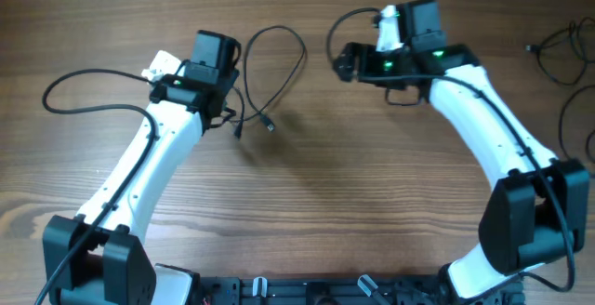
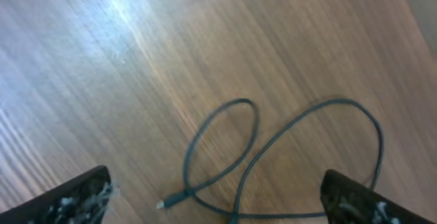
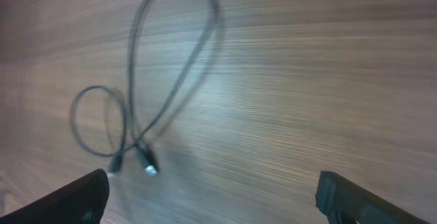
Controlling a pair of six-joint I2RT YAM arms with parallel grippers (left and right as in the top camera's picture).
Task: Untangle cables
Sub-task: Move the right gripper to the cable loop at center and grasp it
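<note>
One thin black cable (image 1: pixel 290 71) lies in a loose loop on the wooden table between the two arms, its two small plug ends (image 1: pixel 269 125) close together. Seen from the left wrist, the cable (image 2: pixel 254 157) crosses over itself on the wood, and one plug (image 2: pixel 171 201) lies between my fingers. My left gripper (image 1: pixel 229 96) (image 2: pixel 215 183) hovers open well above it and holds nothing. From the right wrist, the cable (image 3: pixel 179 74) and its plugs (image 3: pixel 145 162) lie off to the left. My right gripper (image 1: pixel 346 61) (image 3: pixel 213 186) is open and empty, to the right of the loop.
More thin black cables (image 1: pixel 561 52) lie in loops at the table's far right edge. The thicker black wire (image 1: pixel 88 86) fixed to the left arm arcs out to the left. Both arm bases stand at the near edge.
</note>
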